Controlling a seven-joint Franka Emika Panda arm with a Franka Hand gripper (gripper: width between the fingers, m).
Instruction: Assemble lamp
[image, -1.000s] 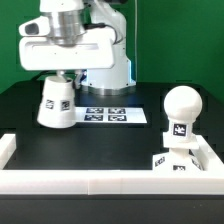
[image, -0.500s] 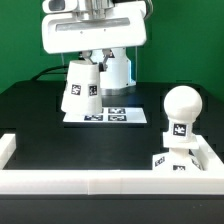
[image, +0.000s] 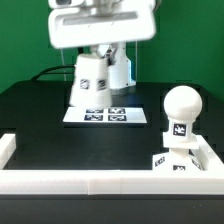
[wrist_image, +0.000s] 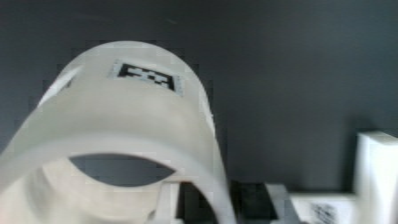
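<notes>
The lamp shade hangs in the air under the gripper, clear of the black bench and above the marker board, which lies flat toward the bench's back edge. The shade is a white truncated cone with a black-and-white tag on its side, narrow end up. In the exterior view the arm's blurred white body is above the top of the shade, and the dark fingers can be made out there, blurred. In the wrist view the shade fills most of the picture, its open narrow end and hollow inside showing, one tag on the outer wall; the fingers appear to be closed on its rim, though the exact contact is hard to tell.

The round bulb stands upright on the flat square base at the front corner on the exterior view's right, well apart from the shade. A low white rail runs along the bench's front edge and turns up at both front corners.
</notes>
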